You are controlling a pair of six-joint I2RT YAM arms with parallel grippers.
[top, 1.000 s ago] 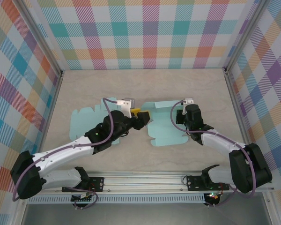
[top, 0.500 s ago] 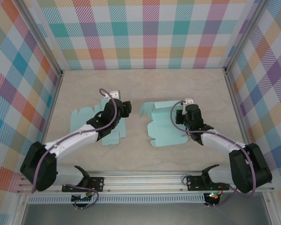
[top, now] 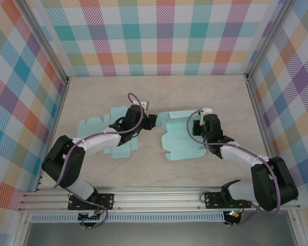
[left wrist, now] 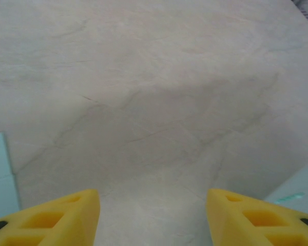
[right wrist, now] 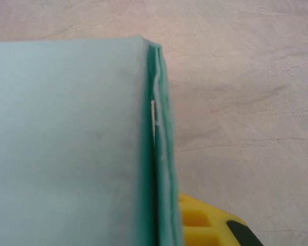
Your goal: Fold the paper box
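**One arm steadies, one reaches**

A flat teal sheet (top: 95, 130) lies at left. The left gripper (left wrist: 153, 205), jaws apart and empty, hovers over bare table (top: 195, 92) beside the paper box (top: 179, 141), apparently lining up a flap. The right gripper (right wrist: 169, 230) clamps the box's doubled edge, likely to steady it.

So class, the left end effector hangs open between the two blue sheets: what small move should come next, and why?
Probably move the left end effector onto the left edge of the right paper sheet: it is open over bare table, while the right end effector clamps that sheet's other edge.
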